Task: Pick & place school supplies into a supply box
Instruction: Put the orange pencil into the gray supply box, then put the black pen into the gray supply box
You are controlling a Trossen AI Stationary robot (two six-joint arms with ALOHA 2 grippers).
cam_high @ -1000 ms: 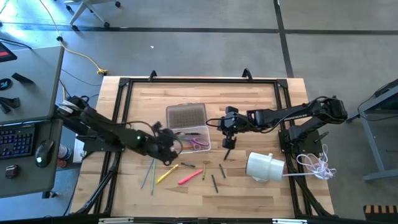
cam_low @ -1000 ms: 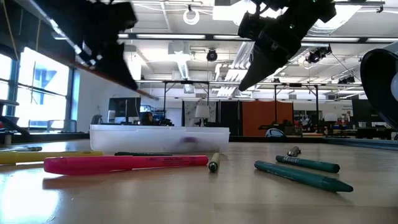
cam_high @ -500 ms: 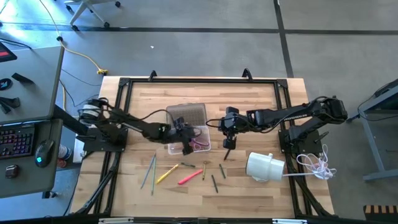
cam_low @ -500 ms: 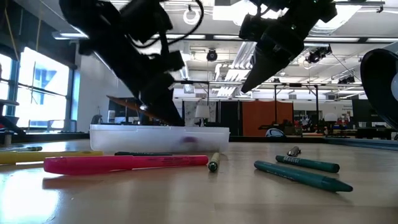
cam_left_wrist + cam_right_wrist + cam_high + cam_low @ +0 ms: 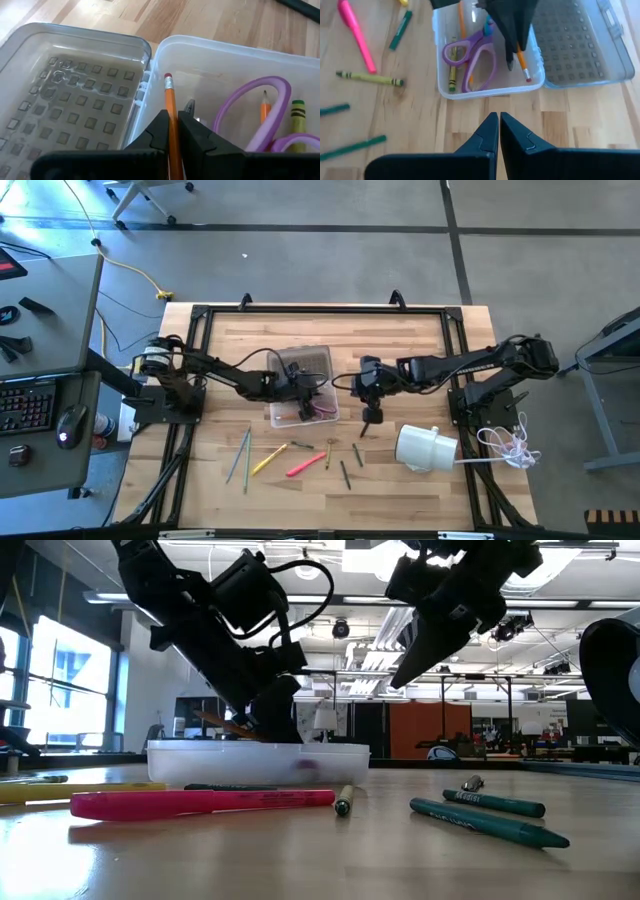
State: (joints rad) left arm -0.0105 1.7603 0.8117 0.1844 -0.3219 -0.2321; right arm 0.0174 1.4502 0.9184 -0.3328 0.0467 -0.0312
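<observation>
Pencil point(image 5: 171, 115) pinched in left tool point(image 5: 172, 131), over supply box point(image 5: 240, 55).

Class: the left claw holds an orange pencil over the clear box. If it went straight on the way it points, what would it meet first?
Probably the inside of the box: the left claw aims the pencil into it, beside the purple scissors. Depth is unclear.

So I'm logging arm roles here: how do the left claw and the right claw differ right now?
The left claw is shut on an orange pencil and sits over the open supply box; the right claw holds nothing. The left is at the box, the right hangs above bare table beside it. Both have their fingers closed and point down.
</observation>
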